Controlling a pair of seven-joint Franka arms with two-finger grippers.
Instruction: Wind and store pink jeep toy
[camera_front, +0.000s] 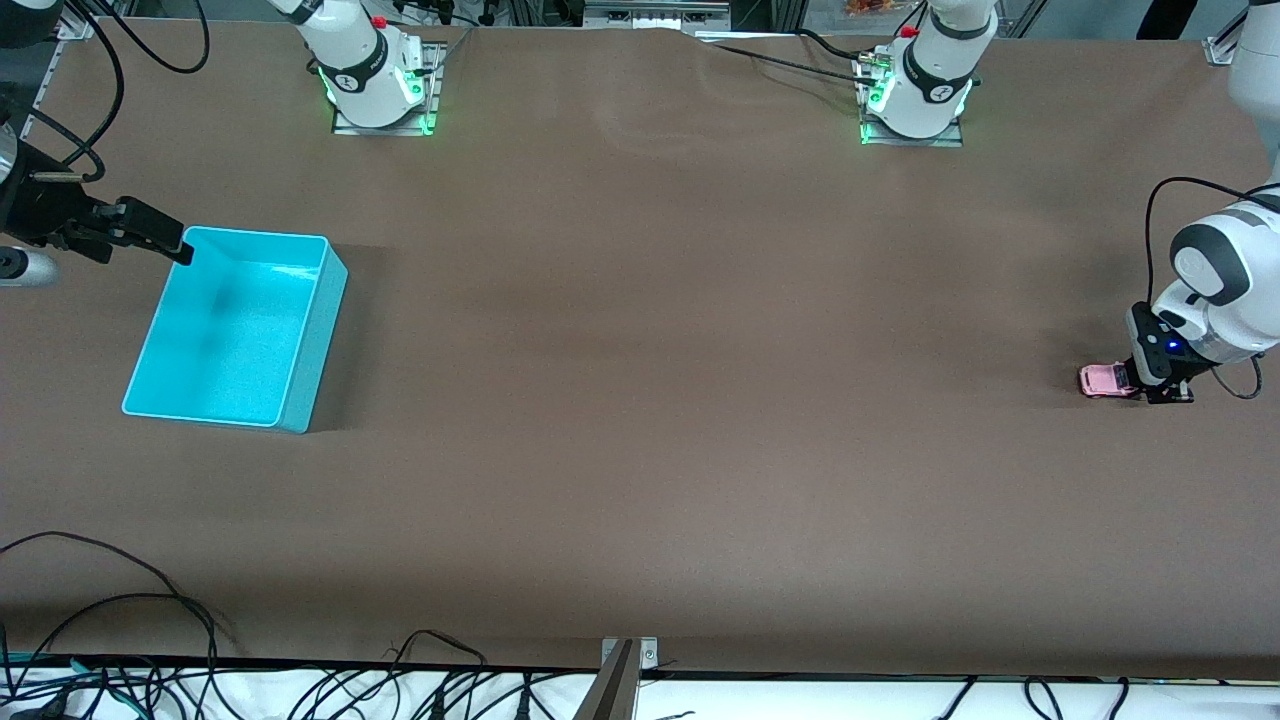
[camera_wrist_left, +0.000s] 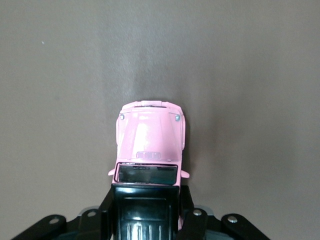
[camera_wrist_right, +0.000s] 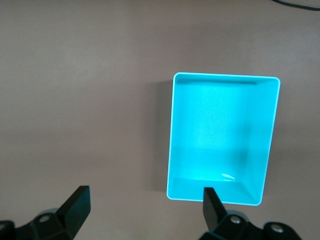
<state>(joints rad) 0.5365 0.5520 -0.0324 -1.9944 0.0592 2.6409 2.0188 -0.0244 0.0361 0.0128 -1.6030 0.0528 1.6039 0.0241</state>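
The pink jeep toy (camera_front: 1103, 380) rests on the brown table at the left arm's end. My left gripper (camera_front: 1160, 388) is shut on its black rear part, down at table level. In the left wrist view the pink jeep toy (camera_wrist_left: 150, 142) points away from the camera, its black roof clamped between the two fingers (camera_wrist_left: 190, 220). My right gripper (camera_front: 175, 245) hangs open by the corner of the turquoise bin (camera_front: 310, 340), at the right arm's end. Its spread fingers (camera_wrist_right: 212, 205) hold nothing, and the turquoise bin (camera_wrist_right: 172, 130) shows empty.
Loose black cables (camera_front: 120, 600) lie along the table edge nearest the front camera. Both arm bases (camera_front: 375, 90) stand on the edge farthest from that camera.
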